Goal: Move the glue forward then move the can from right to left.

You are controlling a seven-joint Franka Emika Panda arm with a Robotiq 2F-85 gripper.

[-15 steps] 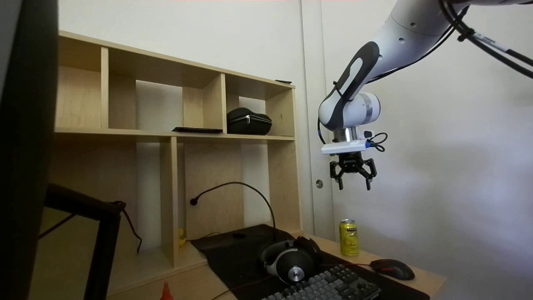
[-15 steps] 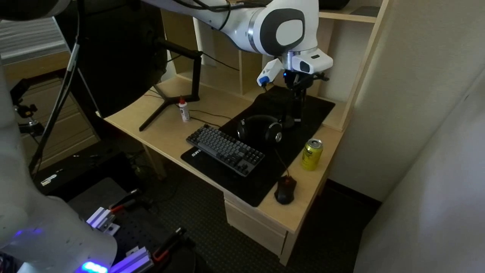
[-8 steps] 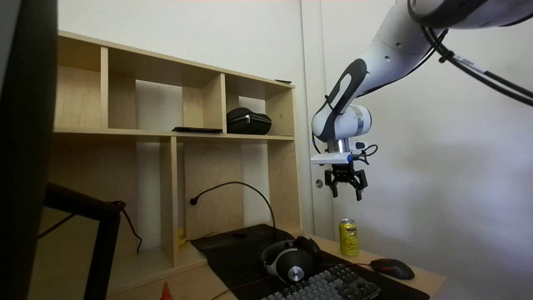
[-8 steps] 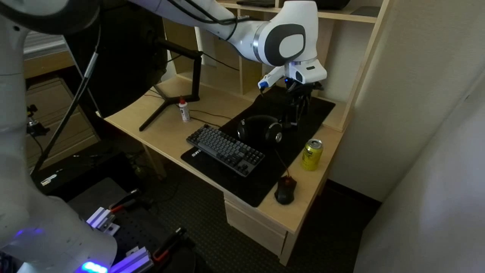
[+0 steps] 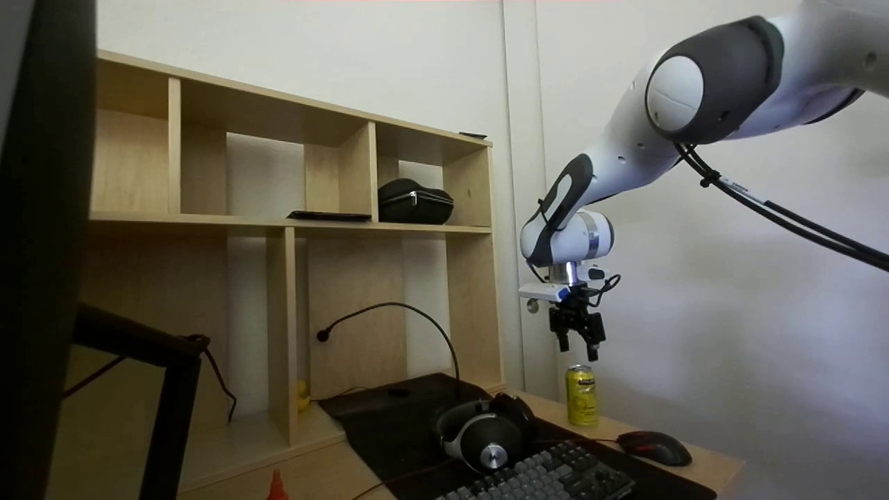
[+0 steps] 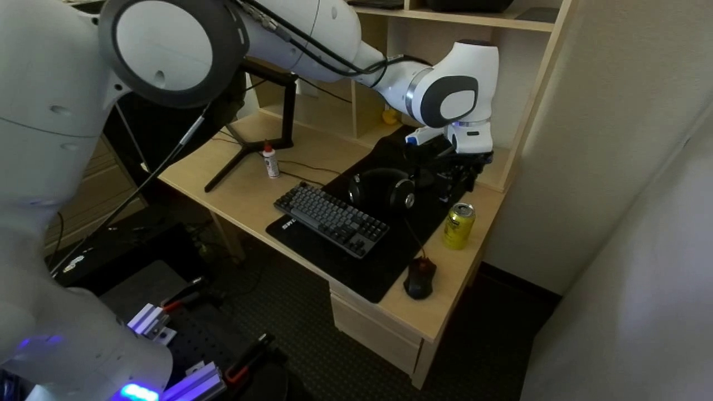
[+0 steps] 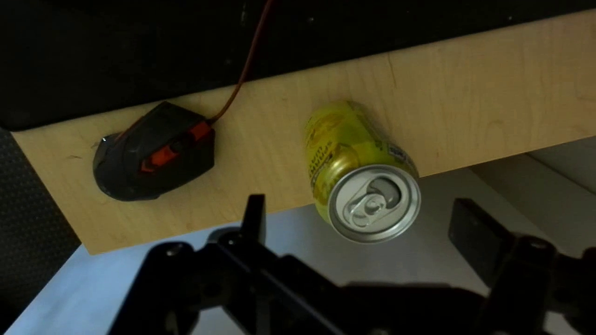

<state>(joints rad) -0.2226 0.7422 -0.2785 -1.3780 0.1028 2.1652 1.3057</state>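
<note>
The yellow-green can [image 6: 459, 227] stands upright near the desk's side edge; it also shows in an exterior view [image 5: 582, 396] and in the wrist view [image 7: 337, 139], its silvery top facing the camera. My gripper [image 5: 578, 353] is open and empty, pointing down just above the can in that view. In the wrist view my gripper's fingers [image 7: 358, 218] are spread wide, one on each side of the can's top in the picture, not touching it. The white glue bottle with a red cap [image 6: 270, 162] stands upright beside the monitor stand; only its cap [image 5: 277, 486] shows in an exterior view.
A dark mouse [image 7: 158, 153] lies near the can, its cable running onto the black mat [image 6: 367, 278]. Headphones [image 6: 381, 189] and a keyboard [image 6: 334, 217] lie on the mat. A monitor stand [image 6: 287, 111] and a wooden shelf [image 5: 285, 333] stand behind. A wall [image 6: 601, 167] rises beyond the can's side.
My gripper has come down and moved toward the can, turning somewhat. It has stayed open. The can and the glue have not moved.
</note>
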